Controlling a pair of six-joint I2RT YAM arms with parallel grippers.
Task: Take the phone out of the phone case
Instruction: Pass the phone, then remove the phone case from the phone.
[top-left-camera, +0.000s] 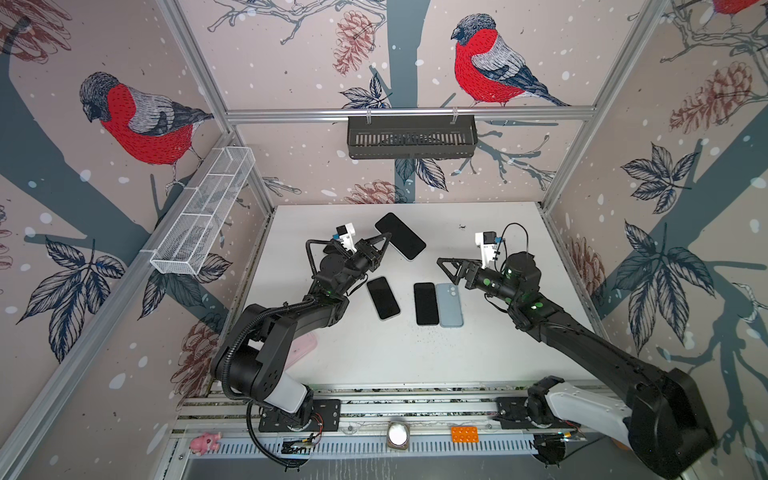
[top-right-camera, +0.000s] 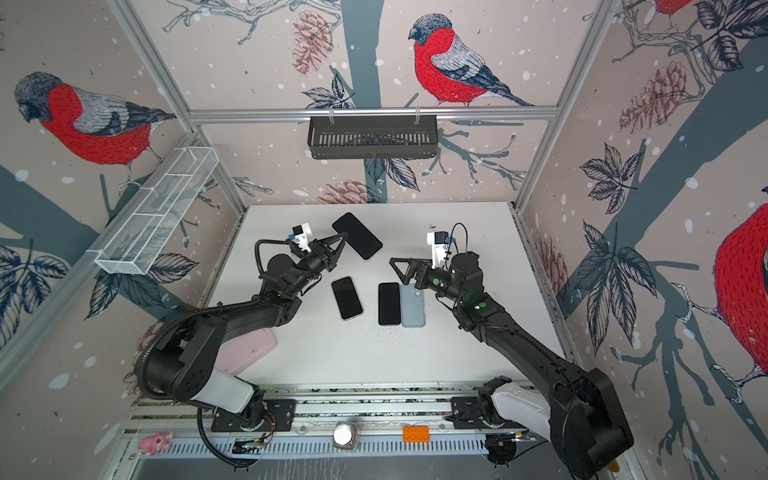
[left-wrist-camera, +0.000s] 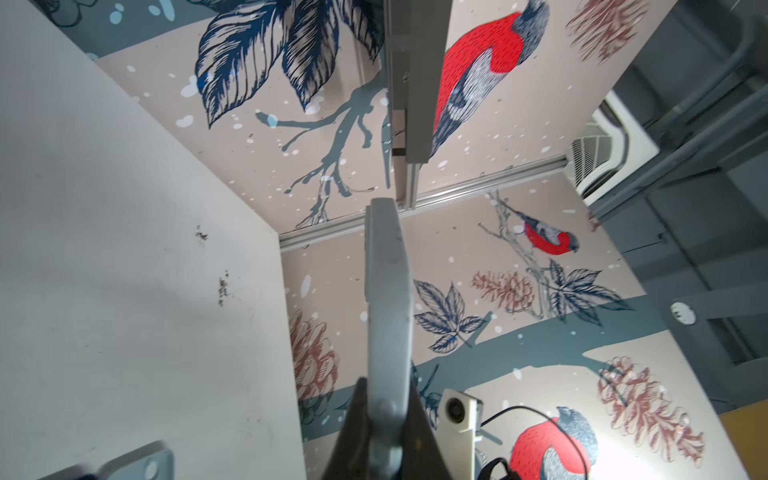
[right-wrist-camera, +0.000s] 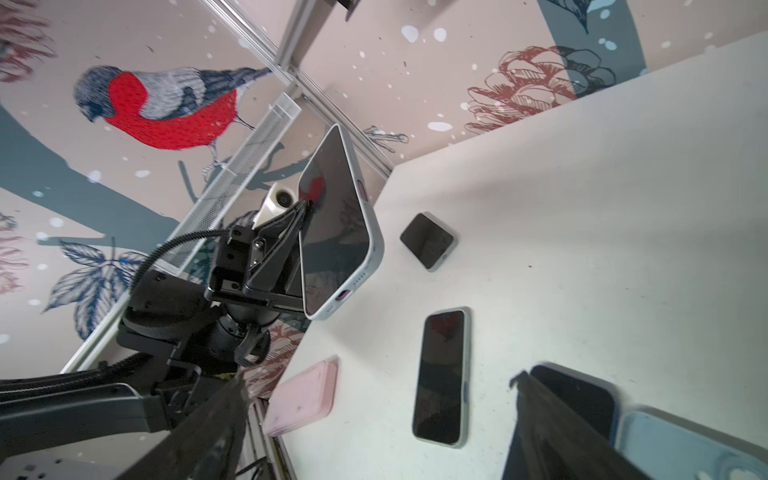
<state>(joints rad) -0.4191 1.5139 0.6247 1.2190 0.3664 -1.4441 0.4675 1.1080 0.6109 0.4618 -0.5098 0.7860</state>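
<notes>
My left gripper is shut on a phone and holds it in the air over the back of the table. The dark screen faces up, and a pale blue-grey phone case wraps its edge. In the left wrist view the case's grey edge runs out from between the shut fingers of the left gripper. My right gripper hangs open a little to the right of the phone, with nothing between its fingers.
Two dark phones and a light blue case lie mid-table. A pink case lies under my left arm. Another dark phone lies below the left wrist. A white mesh basket and a black basket hang on the walls.
</notes>
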